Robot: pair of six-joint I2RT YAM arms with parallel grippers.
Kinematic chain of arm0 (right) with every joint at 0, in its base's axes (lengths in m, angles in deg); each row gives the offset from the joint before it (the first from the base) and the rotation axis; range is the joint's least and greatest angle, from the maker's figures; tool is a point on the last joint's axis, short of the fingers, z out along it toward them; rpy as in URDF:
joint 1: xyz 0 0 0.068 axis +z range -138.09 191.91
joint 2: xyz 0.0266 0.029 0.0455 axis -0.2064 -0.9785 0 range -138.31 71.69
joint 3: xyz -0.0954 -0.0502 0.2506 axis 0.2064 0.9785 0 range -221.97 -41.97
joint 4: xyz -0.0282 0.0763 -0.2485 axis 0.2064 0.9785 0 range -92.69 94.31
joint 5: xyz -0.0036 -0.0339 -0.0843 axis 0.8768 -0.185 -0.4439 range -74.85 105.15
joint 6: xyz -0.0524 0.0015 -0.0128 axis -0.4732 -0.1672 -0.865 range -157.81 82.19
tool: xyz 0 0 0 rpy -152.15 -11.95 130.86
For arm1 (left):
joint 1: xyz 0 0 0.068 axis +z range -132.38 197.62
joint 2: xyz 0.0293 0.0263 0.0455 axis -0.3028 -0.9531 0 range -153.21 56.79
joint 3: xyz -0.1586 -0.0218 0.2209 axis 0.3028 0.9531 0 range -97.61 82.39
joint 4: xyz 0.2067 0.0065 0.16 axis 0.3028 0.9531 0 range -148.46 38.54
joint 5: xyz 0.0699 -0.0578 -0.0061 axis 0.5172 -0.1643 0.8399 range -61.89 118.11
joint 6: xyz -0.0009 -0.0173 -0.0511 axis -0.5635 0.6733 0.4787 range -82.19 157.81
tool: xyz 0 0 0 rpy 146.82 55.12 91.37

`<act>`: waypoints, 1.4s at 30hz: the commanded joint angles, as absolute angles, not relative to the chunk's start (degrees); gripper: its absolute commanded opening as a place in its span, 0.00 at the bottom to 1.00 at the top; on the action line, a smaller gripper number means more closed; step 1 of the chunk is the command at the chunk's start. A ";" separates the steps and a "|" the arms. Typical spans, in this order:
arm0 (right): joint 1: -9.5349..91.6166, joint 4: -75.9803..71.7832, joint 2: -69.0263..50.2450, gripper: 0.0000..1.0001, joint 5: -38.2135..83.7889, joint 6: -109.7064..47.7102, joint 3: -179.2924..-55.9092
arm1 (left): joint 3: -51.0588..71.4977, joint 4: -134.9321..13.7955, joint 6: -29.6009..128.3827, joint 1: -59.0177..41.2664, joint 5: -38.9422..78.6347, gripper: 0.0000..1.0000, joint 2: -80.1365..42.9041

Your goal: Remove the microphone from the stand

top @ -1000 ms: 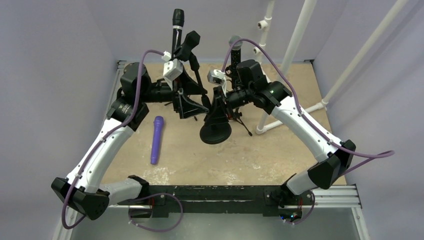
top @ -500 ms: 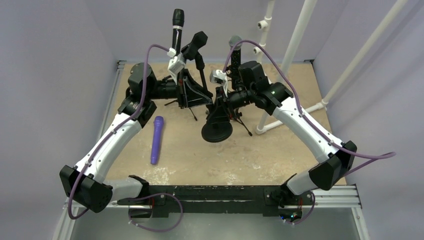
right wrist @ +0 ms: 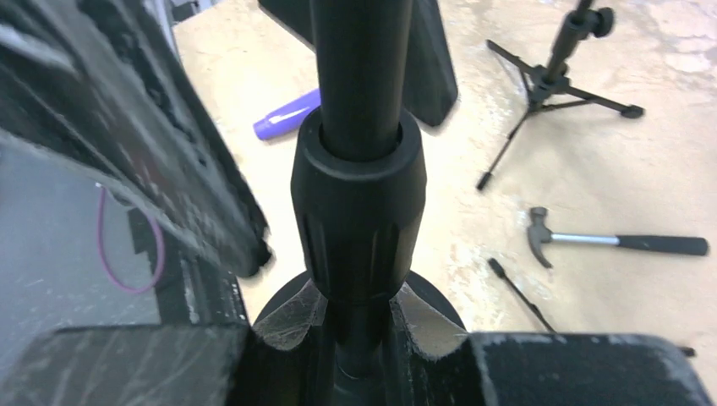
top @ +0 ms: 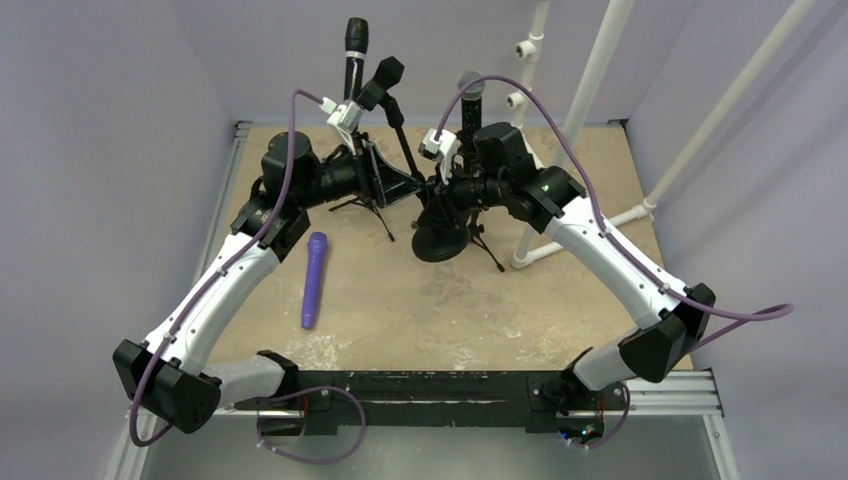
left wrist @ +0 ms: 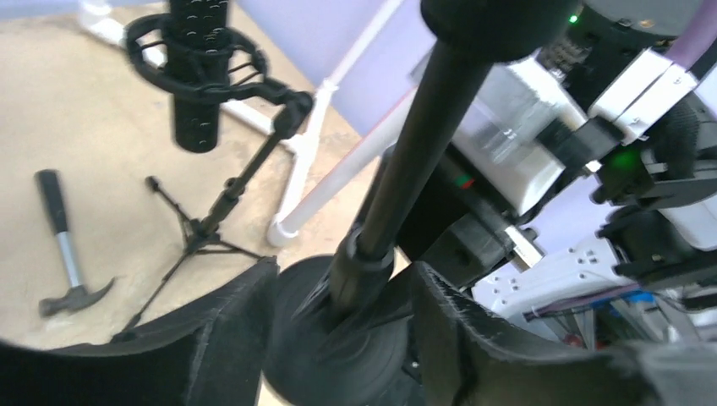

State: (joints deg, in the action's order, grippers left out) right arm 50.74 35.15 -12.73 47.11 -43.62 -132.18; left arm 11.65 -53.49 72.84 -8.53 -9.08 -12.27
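Observation:
The black round-base stand [top: 441, 243] leans left, with a black microphone [top: 383, 78] at the top of its pole. My right gripper [top: 437, 196] is shut on the pole just below its collar [right wrist: 357, 203], low near the base; in the right wrist view [right wrist: 359, 315] both fingers press the pole. My left gripper [top: 397, 184] is open. In the left wrist view [left wrist: 338, 313] its fingers stand either side of the pole [left wrist: 406, 169] just above the base [left wrist: 355, 364], with gaps on both sides.
A purple microphone [top: 314, 278] lies on the table at the left. A tripod stand with a black microphone [top: 355, 48] stands at the back, and a grey-headed one [top: 470, 85] behind the right arm. A hammer [right wrist: 617, 244] lies on the table. White pipes [top: 590, 80] rise at the right.
The right gripper has dragged the round-base stand a little farther back. The left gripper has swung back, closing in around the pole above the base.

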 commanded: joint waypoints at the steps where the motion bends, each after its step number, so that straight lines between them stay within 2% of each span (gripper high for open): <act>1: 49.53 33.65 -11.37 0.00 42.82 -46.39 -135.57 | 9.12 -47.46 71.60 -7.16 -5.35 0.67 -9.58; 3: 49.43 33.81 -11.29 0.00 45.08 -46.66 -135.32 | 9.40 -47.59 67.02 -7.02 -7.78 0.74 -8.35; 7: 49.44 34.52 -10.33 0.00 52.58 -48.03 -134.32 | 9.53 -47.09 58.69 -6.51 -12.78 0.82 -7.04; 13: 49.03 34.86 -9.20 0.00 70.72 -48.01 -132.61 | 11.10 -51.33 49.37 -6.41 -23.75 0.85 -7.24; 19: 48.36 34.38 -9.05 0.00 79.58 -46.63 -131.80 | 14.15 -62.65 51.40 -5.94 -31.59 0.83 -8.54; 22: 48.32 33.34 -8.77 0.00 80.76 -45.83 -130.76 | 15.03 -68.62 55.95 -5.93 -33.65 0.76 -9.84; 30: 48.29 32.66 -8.38 0.00 76.55 -45.55 -129.72 | 17.48 -79.40 66.82 -6.35 -34.14 0.45 -12.60; 34: 48.29 32.74 -8.71 0.00 68.91 -45.63 -130.11 | 19.54 -81.97 70.74 -6.36 -30.98 0.20 -12.64; 36: 48.32 32.65 -8.94 0.00 65.12 -45.56 -130.33 | 20.62 -82.51 74.02 -6.37 -27.40 0.00 -12.50; 42: 48.31 31.96 -9.98 0.00 51.92 -43.99 -131.29 | 16.88 -66.87 77.31 -6.85 -11.51 0.00 -10.29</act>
